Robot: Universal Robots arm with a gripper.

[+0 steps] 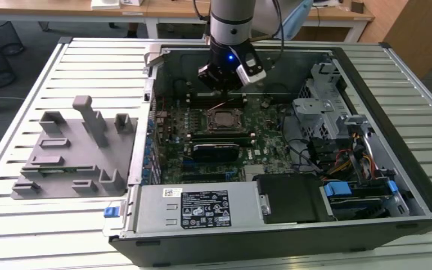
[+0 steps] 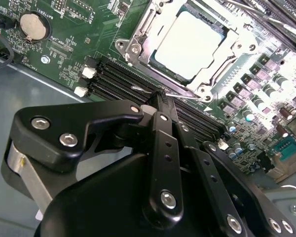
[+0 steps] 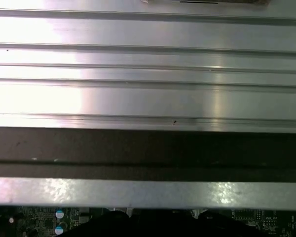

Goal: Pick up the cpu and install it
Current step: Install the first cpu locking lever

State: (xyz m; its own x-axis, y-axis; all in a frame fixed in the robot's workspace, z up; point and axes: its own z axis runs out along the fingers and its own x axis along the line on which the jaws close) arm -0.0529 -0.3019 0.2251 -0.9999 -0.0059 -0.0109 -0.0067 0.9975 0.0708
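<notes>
CPU sits seated in the socket frame on the motherboard, just beyond my gripper. I see the fingers pressed together at the tips, gripping nothing, hovering close above the memory slots beside it.

arm: grey-silver cylindrical robot arm with a dark band; black wrist block below with a small blue light
cables: thin dark cables hanging beside the arm's upper section
gripper: matte black jointed metal gripper; broad rounded link plates with rows of small holes
screws: bright silver round-head screws at the pivots; a silver cylindrical body at one side
</notes>
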